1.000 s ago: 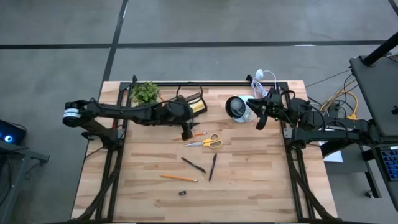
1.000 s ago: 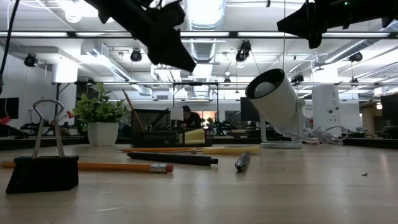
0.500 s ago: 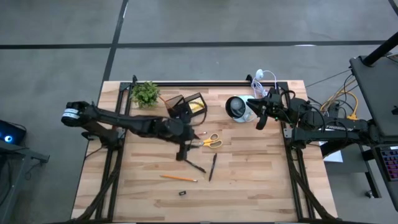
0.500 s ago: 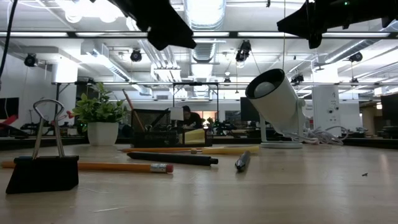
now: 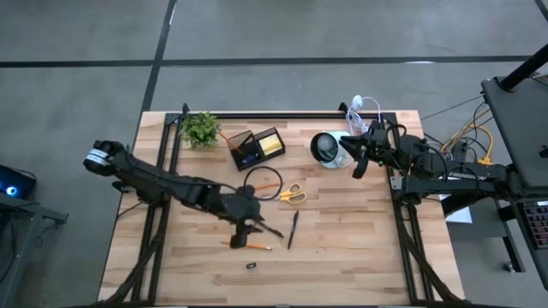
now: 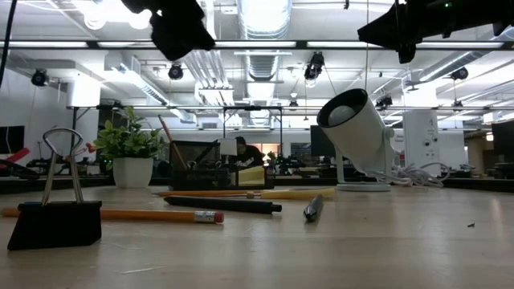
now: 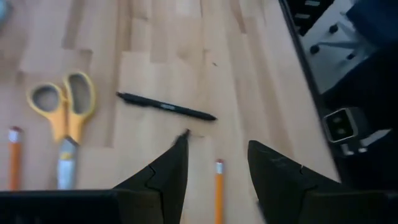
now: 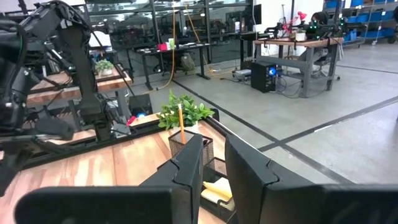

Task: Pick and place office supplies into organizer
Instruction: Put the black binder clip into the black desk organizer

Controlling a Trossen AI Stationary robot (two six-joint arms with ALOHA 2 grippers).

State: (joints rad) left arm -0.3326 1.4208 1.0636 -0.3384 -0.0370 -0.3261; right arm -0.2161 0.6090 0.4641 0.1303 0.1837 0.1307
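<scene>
My left gripper (image 5: 243, 237) hangs open above the table's near middle. In its wrist view (image 7: 217, 160) an orange pencil (image 7: 219, 190) shows between the two fingers, untouched. That pencil (image 5: 247, 245) lies flat on the wood. Two dark pens (image 5: 268, 228) (image 5: 293, 229), yellow-handled scissors (image 5: 287, 194) and a second pencil (image 5: 271, 184) lie farther back. A black binder clip (image 5: 252, 265) stands near the front edge. The black organizer (image 5: 254, 145) at the back holds a pencil and a yellow sticky-note block (image 5: 272, 144). My right gripper (image 5: 358, 164) waits at the back right, slightly open and with nothing in it (image 8: 213, 163).
A small green plant (image 5: 199, 128) stands left of the organizer. A white round lamp (image 5: 325, 147) and a white coiled cable (image 5: 360, 109) are at the back right. The low view has the binder clip (image 6: 56, 217) close up. Bare wood lies at the near right.
My left gripper has swung from beside the organizer toward the table's near edge, past the scissors, and now hangs over the near pencil. It has turned as it went. Its fingers stay open. No object on the table has moved.
</scene>
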